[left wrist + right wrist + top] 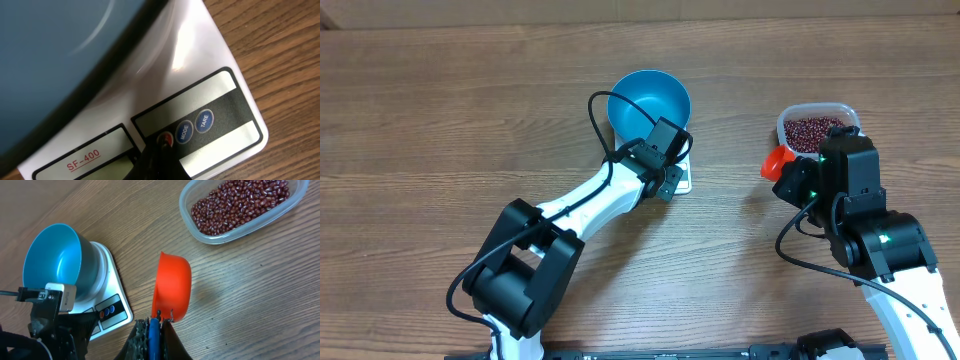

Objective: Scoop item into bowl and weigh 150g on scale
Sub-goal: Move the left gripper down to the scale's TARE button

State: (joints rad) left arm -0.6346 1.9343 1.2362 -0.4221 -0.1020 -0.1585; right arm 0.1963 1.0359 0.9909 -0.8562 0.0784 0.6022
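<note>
- Overhead: the bowl (650, 98) stands on the scale (683, 181) on the table (440, 100). My left pincer (667, 182), fingers together, sits at the scale's panel edge. My right pincer (790, 176) is clamped on an orange scoop (776, 162), just beside the tub (783, 124) holding the beans (815, 132).
- Left wrist: the bowl (50, 60) overhangs the scale (200, 60). My left pincer (157, 152) is closed, its tip over the red button (165, 139) beside MODE (184, 132) and TARE (204, 121). I cannot confirm contact.
- Right wrist: my right pincer (153, 325) grips the scoop (172, 282). The scoop lies between the scale (118, 280) and the tub (186, 217). The beans (240, 205) are all in the tub, well apart from the bowl (52, 260).
</note>
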